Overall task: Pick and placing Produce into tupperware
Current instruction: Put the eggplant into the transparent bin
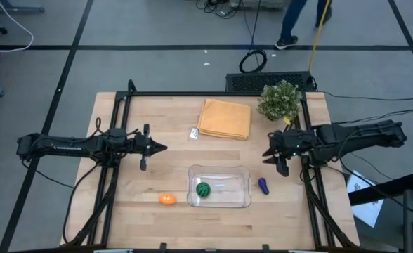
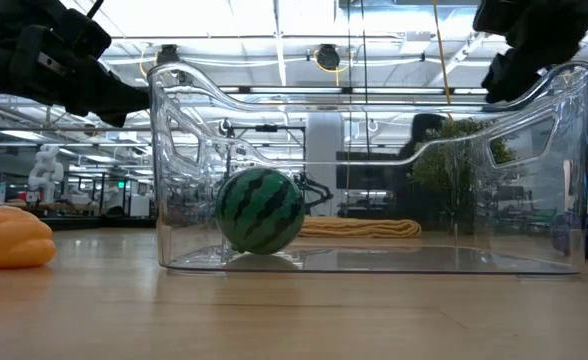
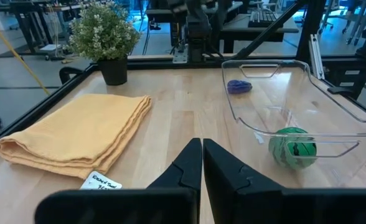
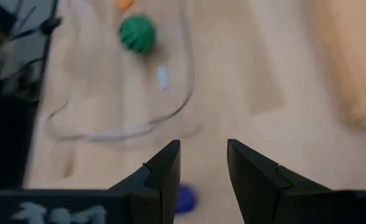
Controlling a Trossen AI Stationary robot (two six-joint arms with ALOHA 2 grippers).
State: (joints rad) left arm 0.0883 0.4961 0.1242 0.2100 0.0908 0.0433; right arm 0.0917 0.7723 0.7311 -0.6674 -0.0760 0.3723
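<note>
The clear tupperware [image 1: 219,187] stands on the table near its front edge, with the dark-green striped ball [image 1: 204,189] resting on its floor at the left end; the ball also shows in the low view [image 2: 260,210]. The orange piece [image 1: 166,199] lies on the table left of the tupperware. The purple-blue eggplant [image 1: 263,185] lies on the table right of it. My left gripper [image 1: 163,147] is shut and empty, left of and beyond the tupperware. My right gripper [image 4: 203,163] is open and empty above the table, just beyond the eggplant [image 4: 184,199].
A folded orange-tan cloth [image 1: 225,118] lies at the table's far middle, with a small white tag [image 1: 194,133] at its left. A bushy potted plant [image 1: 279,100] stands at the far right corner. A black frame borders the table.
</note>
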